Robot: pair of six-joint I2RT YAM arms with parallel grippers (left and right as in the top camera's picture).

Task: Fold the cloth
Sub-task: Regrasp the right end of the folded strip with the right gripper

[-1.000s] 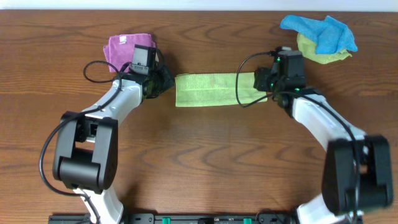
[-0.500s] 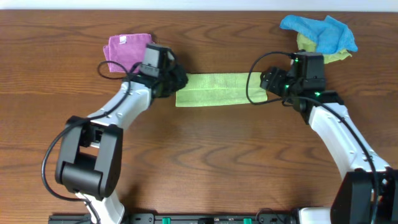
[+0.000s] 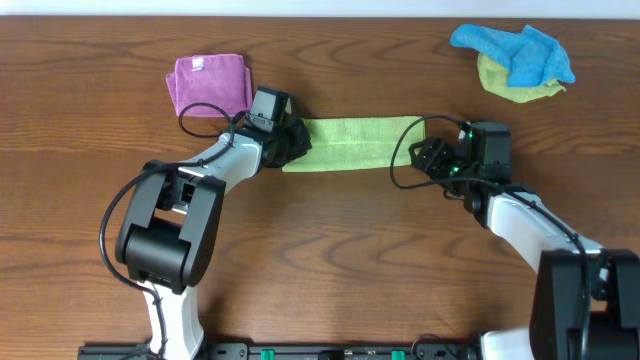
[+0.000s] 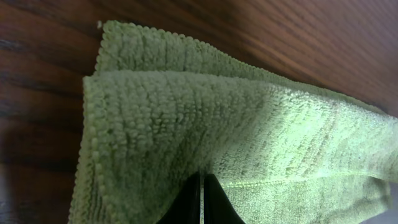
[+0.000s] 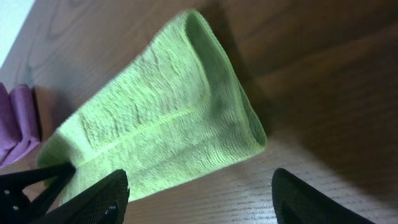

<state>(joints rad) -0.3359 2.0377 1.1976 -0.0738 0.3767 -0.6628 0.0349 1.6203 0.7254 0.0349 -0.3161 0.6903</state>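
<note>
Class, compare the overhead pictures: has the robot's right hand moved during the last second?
Yes. The right hand has dropped down the image, away from the blue cloth, and now sits open by the end of the green cloth.

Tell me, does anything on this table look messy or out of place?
The blue cloth lies crumpled on a yellow-green cloth at the far right, unlike the neatly folded pink cloth. The green cloth looks fine.

The counter [image 3: 330, 250] is dark brown wood, with long thin lines running across it. A pale strip [image 3: 320, 7] runs along its far edge. The light is soft and even, with only faint shadows.
</note>
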